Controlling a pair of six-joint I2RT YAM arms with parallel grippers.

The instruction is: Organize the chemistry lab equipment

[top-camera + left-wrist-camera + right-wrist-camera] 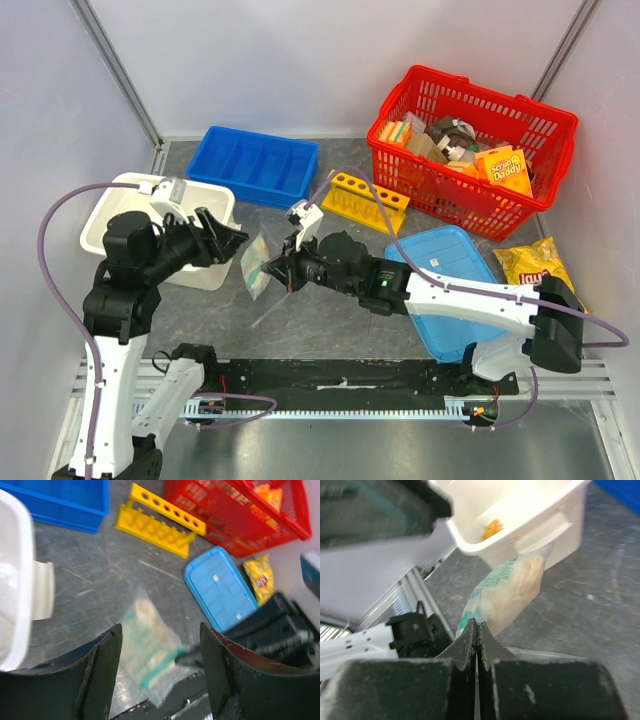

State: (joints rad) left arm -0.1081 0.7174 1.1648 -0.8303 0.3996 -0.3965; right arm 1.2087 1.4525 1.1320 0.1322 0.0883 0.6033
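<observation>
My right gripper (283,268) (476,625) is shut on one edge of the small clear bag (255,265) (512,587) with pale-green-and-white contents, and holds it up off the table. My left gripper (232,240) (160,627) is open just left of the bag (147,647). The bag hangs in line with the gap between its fingers, and they do not touch it. The yellow test-tube rack (366,200) (160,522) lies on the table behind. A thin clear tube (160,571) lies between the rack and the bag.
A white bin (125,215) (520,515) with a small orange thing (491,528) inside stands at the left. A blue divided tray (253,165) is behind it. A blue lid (450,280), a red basket (470,150) and a yellow chip bag (530,268) are at the right.
</observation>
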